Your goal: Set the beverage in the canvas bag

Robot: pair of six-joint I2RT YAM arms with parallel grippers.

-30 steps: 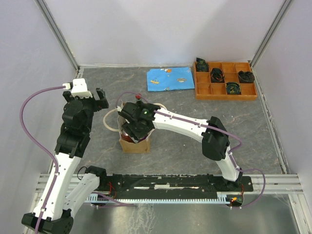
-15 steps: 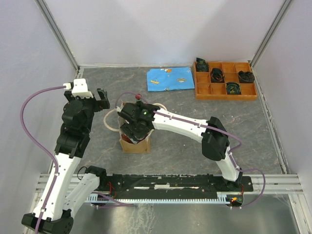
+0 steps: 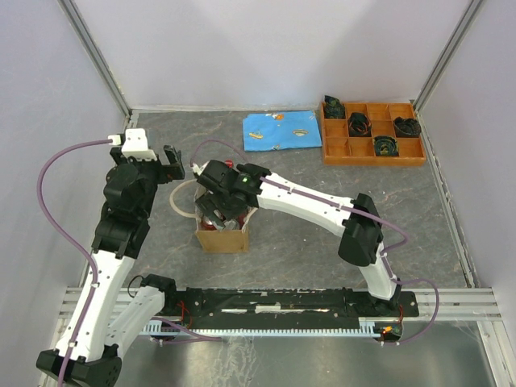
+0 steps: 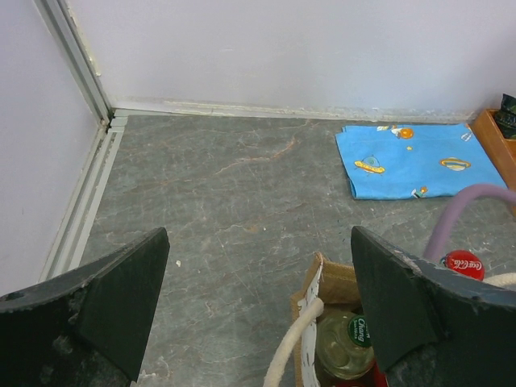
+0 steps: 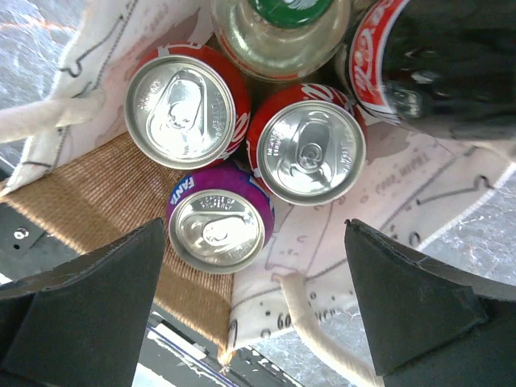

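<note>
Logged left gripper [image 4: 258,274] spread wide and empty near canvas bag [image 3: 222,239], probably parked clear of its mouth; found purple Fanta can [image 5: 219,230] upright inside beside red cans [image 5: 187,101], under right gripper [image 5: 254,234] spread wide, holding nothing

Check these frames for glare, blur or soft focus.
Right wrist: can lids glint brightly but stay sharp; right fingers dark, slightly soft. Left wrist: blue cloth crisp, left fingers underexposed. Top external: even diffuse light, no glare, faint shadows.
</note>
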